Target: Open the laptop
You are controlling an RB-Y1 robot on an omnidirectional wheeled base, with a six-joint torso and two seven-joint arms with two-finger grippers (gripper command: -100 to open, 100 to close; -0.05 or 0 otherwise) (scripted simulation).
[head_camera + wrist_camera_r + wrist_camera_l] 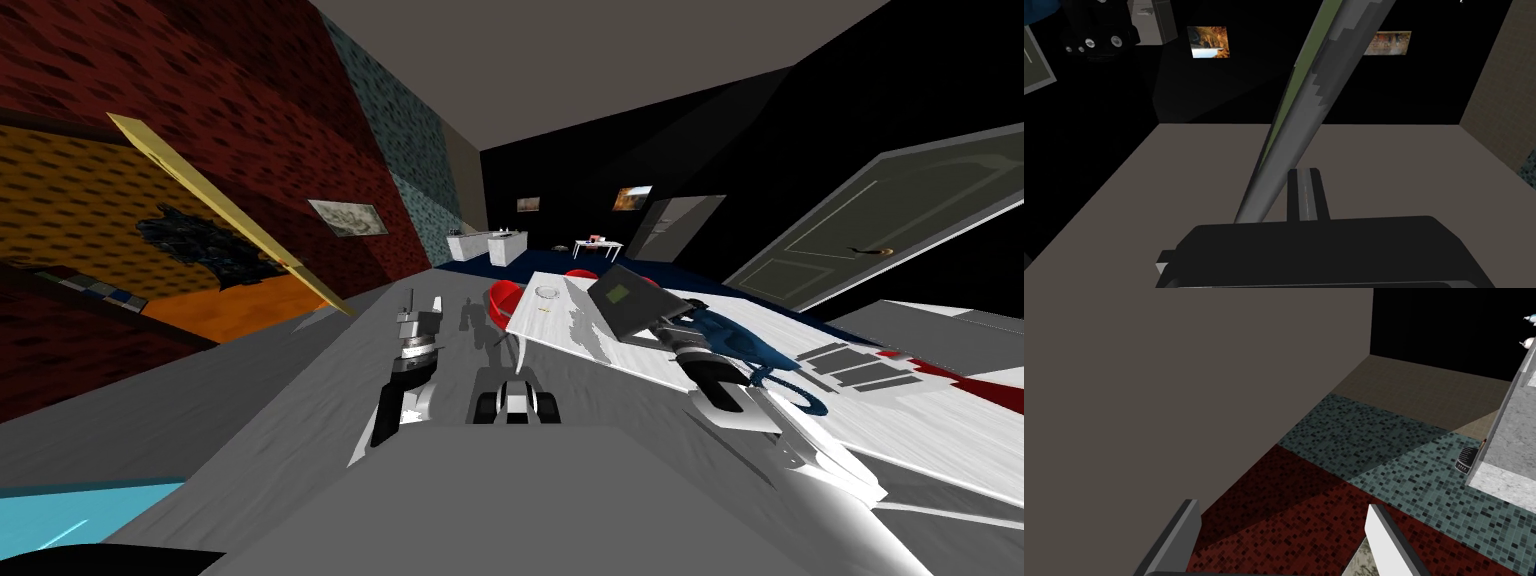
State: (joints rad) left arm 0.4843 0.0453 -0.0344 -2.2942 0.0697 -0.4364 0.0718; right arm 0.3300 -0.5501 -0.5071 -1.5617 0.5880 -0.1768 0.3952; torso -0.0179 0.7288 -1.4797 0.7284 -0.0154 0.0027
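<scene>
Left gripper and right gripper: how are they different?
The left gripper is open, with its fingers wide apart. The right gripper is shut, with its fingers pressed together.
The left gripper hangs in the air, near nothing. The right gripper sits close beside the laptop's raised lid, over the table.
Both have light grey fingers on a dark box.

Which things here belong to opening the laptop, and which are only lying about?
For the job: laptop, lid partly raised; right arm at the lid.
Lying about: small round dish, blue object, red object; left arm, jaws open.
</scene>
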